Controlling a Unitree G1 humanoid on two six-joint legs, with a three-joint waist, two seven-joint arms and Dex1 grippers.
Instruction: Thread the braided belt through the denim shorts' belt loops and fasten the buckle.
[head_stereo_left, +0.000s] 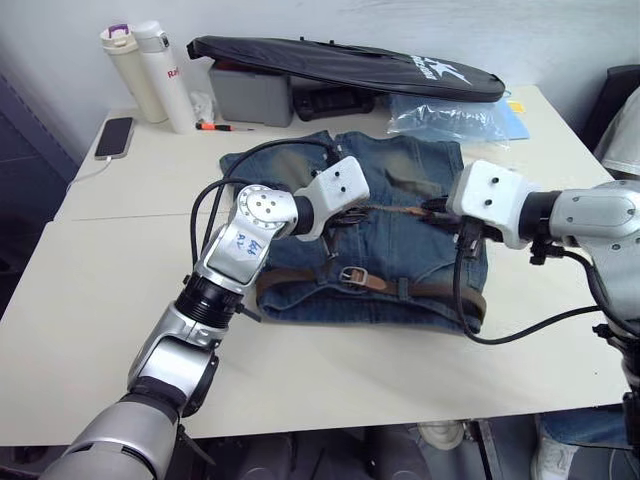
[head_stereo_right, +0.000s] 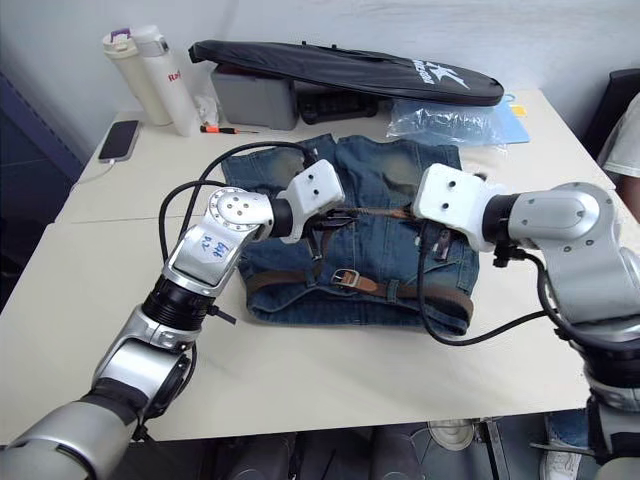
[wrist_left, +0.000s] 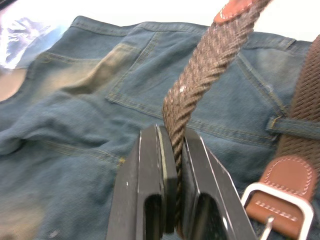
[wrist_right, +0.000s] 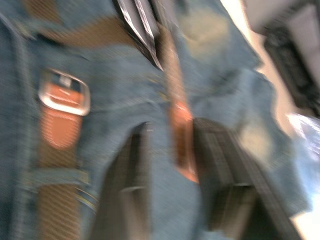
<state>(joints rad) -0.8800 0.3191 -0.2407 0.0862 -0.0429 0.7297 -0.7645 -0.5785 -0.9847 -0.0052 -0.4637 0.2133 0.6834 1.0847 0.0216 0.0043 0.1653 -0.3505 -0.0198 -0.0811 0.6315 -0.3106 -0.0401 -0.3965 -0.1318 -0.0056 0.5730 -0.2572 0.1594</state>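
The denim shorts (head_stereo_left: 400, 245) lie flat mid-table, waistband toward me. The braided belt (head_stereo_left: 420, 292) runs along the waistband through belt loops (wrist_left: 287, 122), with the silver buckle (head_stereo_left: 352, 275) near the middle. The belt's free end (head_stereo_left: 395, 209) is lifted and stretched above the shorts between my two grippers. My left gripper (wrist_left: 167, 132) is shut on this brown strap (wrist_left: 200, 75), a little above the buckle (wrist_left: 277, 210). My right gripper (wrist_right: 174, 125) stands open at the right, with the tan leather tip (wrist_right: 182, 145) between its fingers (wrist_right: 225, 190). The view there is blurred.
At the back lie a long black zipped bag (head_stereo_left: 340, 62), a grey box (head_stereo_left: 250, 95) and a clear plastic bag (head_stereo_left: 450, 118). Two bottles (head_stereo_left: 150, 75) and a phone (head_stereo_left: 113, 137) are back left. A black cable (head_stereo_left: 500, 335) loops off my right arm over the shorts' near right corner.
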